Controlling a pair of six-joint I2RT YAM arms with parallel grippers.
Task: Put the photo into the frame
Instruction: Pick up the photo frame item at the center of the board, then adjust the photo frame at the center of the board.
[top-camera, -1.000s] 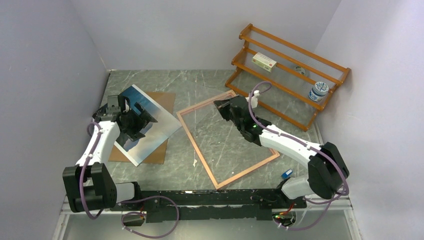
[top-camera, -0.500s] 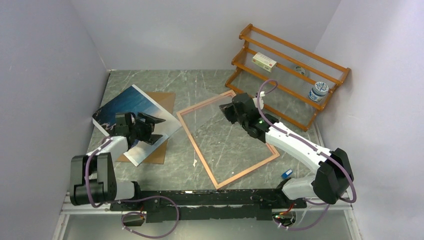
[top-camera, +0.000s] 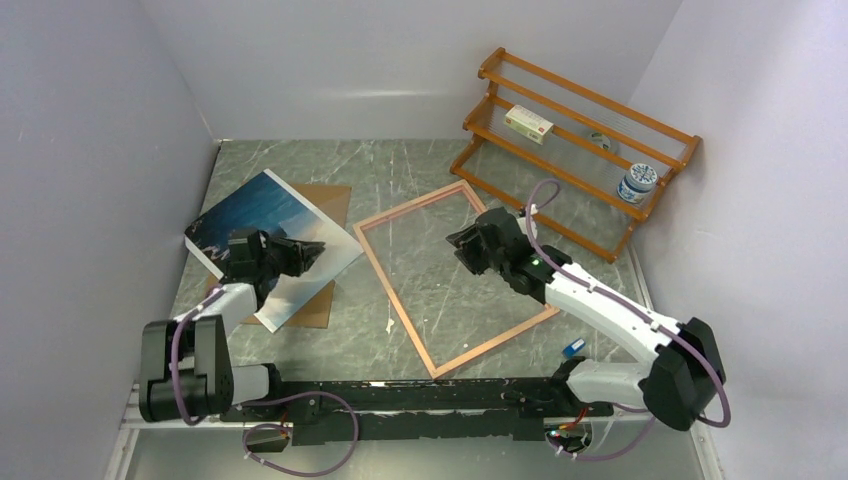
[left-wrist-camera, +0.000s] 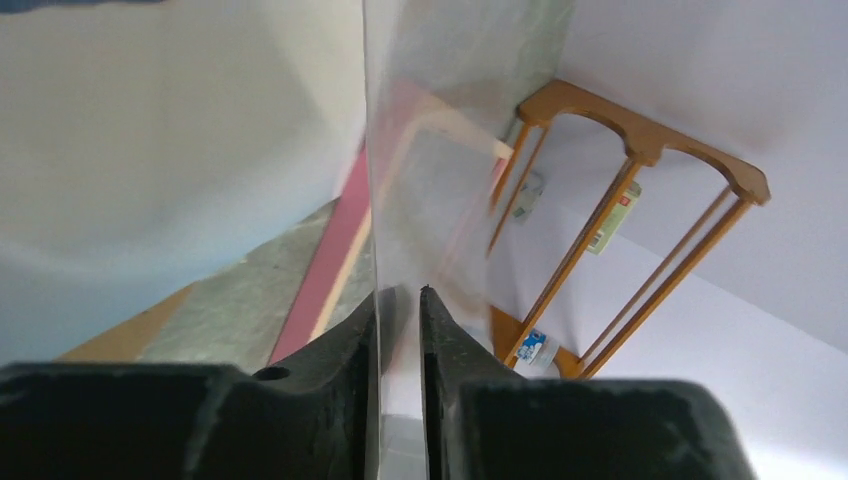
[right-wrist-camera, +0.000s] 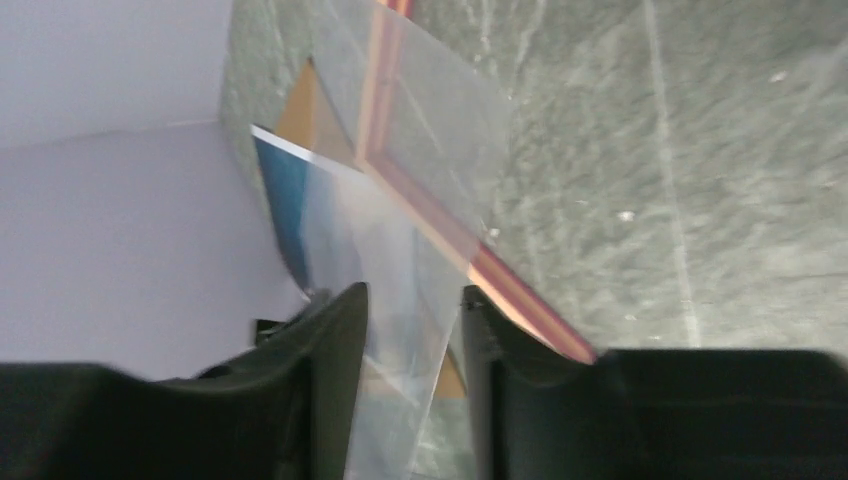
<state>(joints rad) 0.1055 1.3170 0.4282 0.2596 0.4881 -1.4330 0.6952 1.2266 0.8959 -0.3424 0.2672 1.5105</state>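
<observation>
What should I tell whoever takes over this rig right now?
Left gripper: jaws nearly closed around one edge of the clear sheet, above the photo; firm grip unclear.
Right gripper: jaws apart, the sheet's other end between them, over the frame.
Photo: face up on the brown board, left of the frame.
Frame: flat on the table, which shows through its opening.
Done: photo not yet in the frame.
Left: probably set the sheet aside, then lay the photo into the frame.

Blue landscape photo (top-camera: 268, 207) face up, just left of flat-lying pink frame (top-camera: 393, 301).
</observation>
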